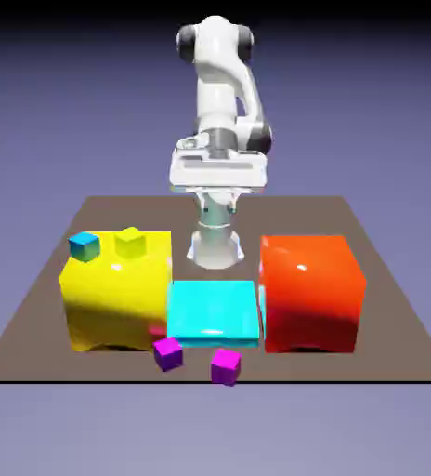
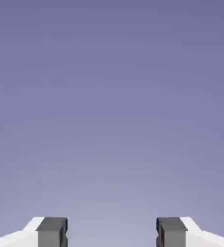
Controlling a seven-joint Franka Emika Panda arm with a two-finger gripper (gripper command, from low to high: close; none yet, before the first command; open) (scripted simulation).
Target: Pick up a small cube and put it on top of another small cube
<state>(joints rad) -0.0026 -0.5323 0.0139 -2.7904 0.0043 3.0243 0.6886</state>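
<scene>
Presently, stage: nothing lifted yet; by the look of it, the approach not begun.
Gripper [image 2: 112, 234]: released, the two grey fingertips [image 2: 52, 231] standing wide apart with only blank backdrop between them; nothing grasped.
Hand aim: out over the scene rather than down at it, hence no table or block showing in the hand view; probably a neutral ready pose.
Magenta cubes: two alike on the bare table, well below and ahead of the fingers; one [image 1: 168, 353] just before the cyan block's corner, the other [image 1: 226, 366] near it, toward the exterior view's right and closer to the table edge. Both free-standing and apart, so either open to a grasp from above.
Teal cube [image 1: 84, 245]: perched on the top of the big yellow block [image 1: 117, 302], well off to one side of the fingers and lower; raised up there, so the carried cube must be lifted higher than that top.
Small yellow cube [image 1: 130, 243]: beside the teal one on the same top, apart from it; a likely thing to bump at placing.
Cyan block [image 1: 214, 311]: flat, between the yellow block and the red block [image 1: 310, 293], under the fingers' line of reach.
Next need, as a judgement: tilt down, descend over one magenta cube.
</scene>
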